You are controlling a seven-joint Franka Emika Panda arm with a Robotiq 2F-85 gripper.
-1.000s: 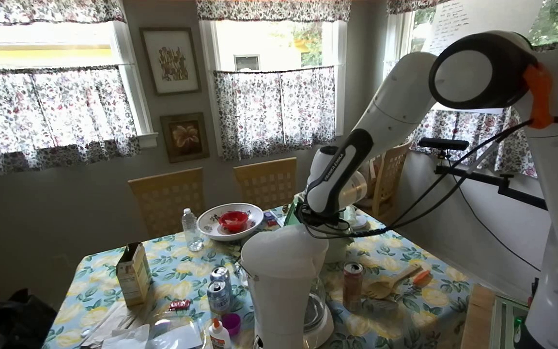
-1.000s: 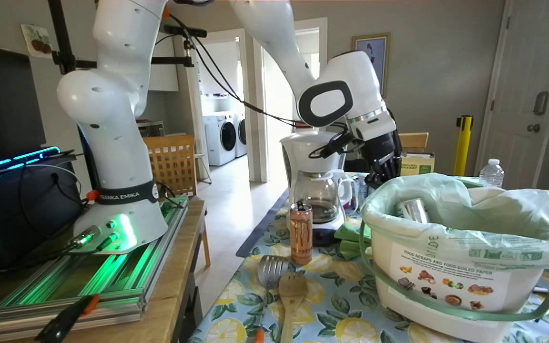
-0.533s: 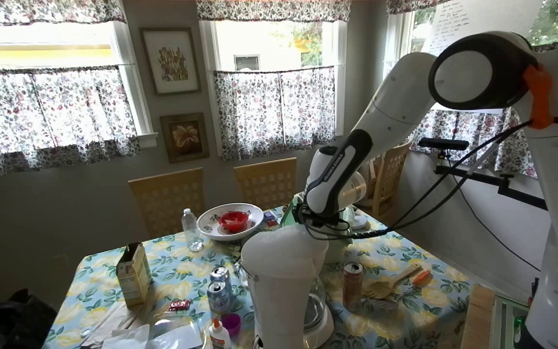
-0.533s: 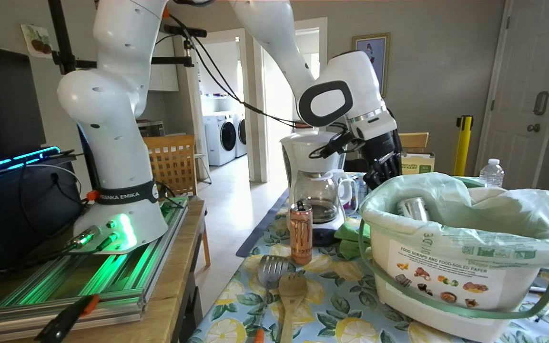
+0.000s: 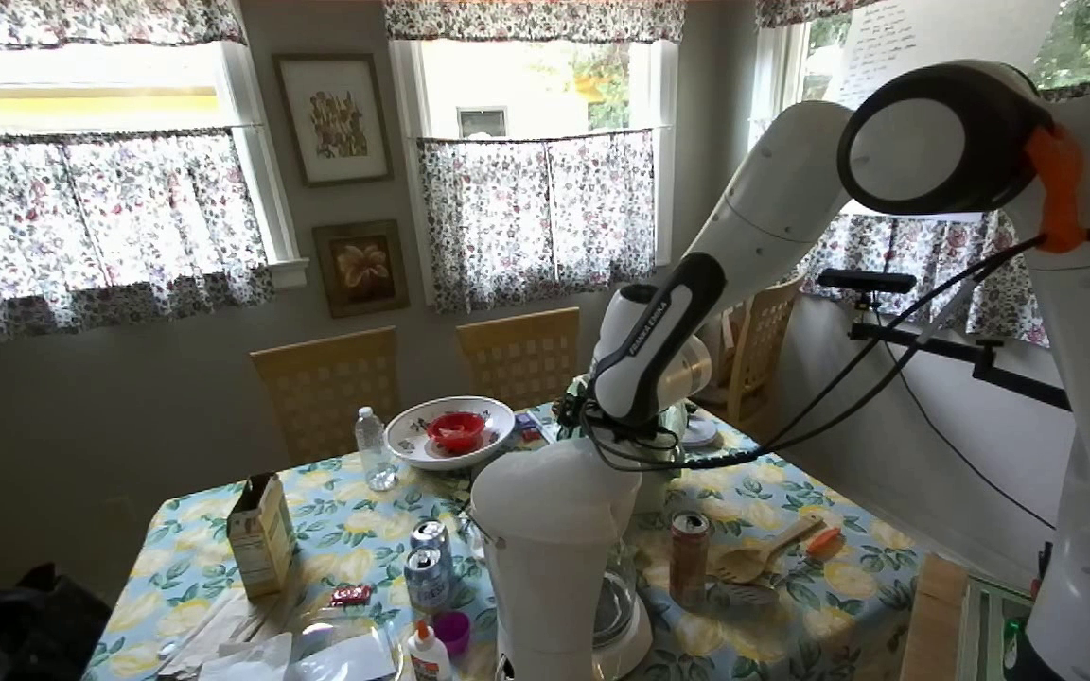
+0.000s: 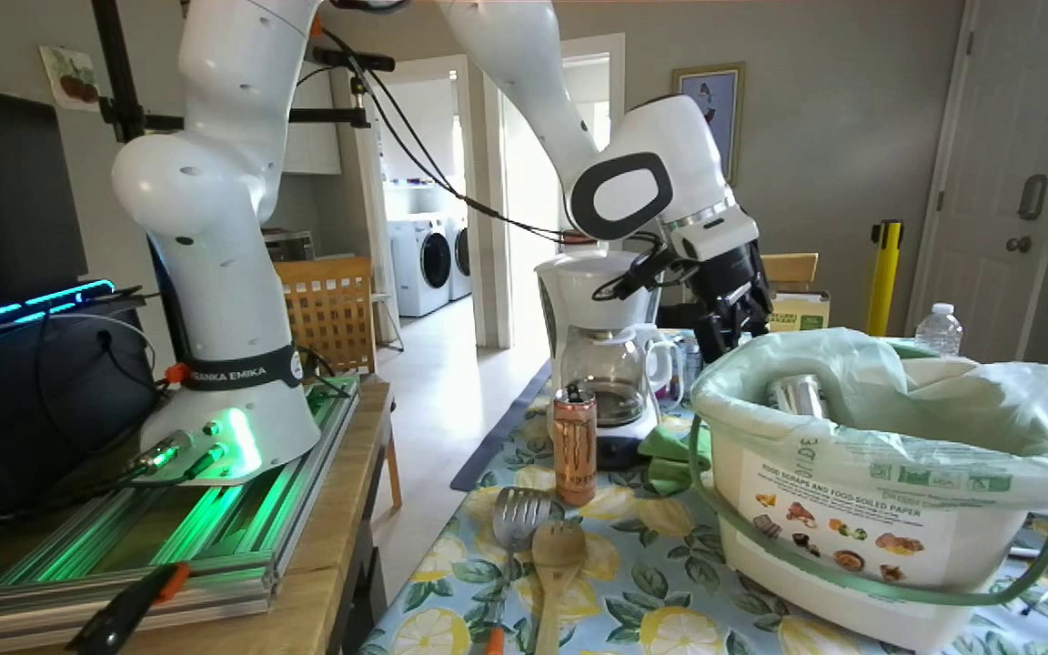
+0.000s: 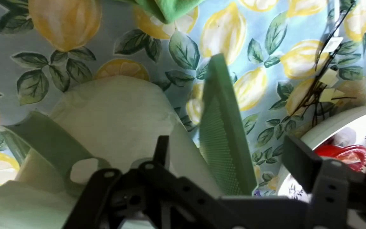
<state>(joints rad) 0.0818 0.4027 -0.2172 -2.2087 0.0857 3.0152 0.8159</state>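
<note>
I have the jaws spread well apart, with the green lid (image 7: 226, 135), just beside the lined white bin (image 6: 861, 532) on the table (image 6: 633, 546), standing between them in my wrist view, though I cannot tell if they touch it, and a silver can (image 6: 797, 396) lies in the bin's liner (image 6: 933, 414).

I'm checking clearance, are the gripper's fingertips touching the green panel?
Apart: the wrist view shows a visible gap between each of the fingertips and the green panel.
</note>
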